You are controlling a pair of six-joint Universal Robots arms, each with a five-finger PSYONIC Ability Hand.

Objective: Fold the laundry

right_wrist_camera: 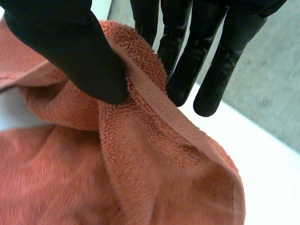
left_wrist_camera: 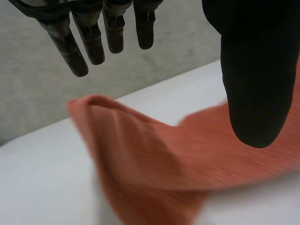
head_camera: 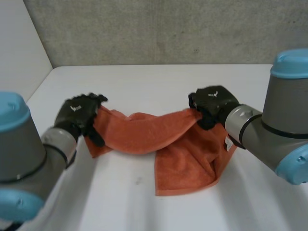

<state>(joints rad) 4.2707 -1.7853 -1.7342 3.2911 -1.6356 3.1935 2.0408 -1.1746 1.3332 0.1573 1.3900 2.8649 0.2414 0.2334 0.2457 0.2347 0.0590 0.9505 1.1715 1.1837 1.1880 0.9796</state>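
Right hand [right_wrist_camera: 70, 51] pinches orange towel [head_camera: 187, 159] hem, raised to fold over. Left hand [left_wrist_camera: 255, 70] spread wide beside towel's corner.

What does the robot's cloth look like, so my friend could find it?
Look at the white table in front of the grey wall. Between the left hand and the right hand sags an orange towel, part of it lying on the table. It is the only soft, bright-coloured thing there, fuzzy with a flat hem.
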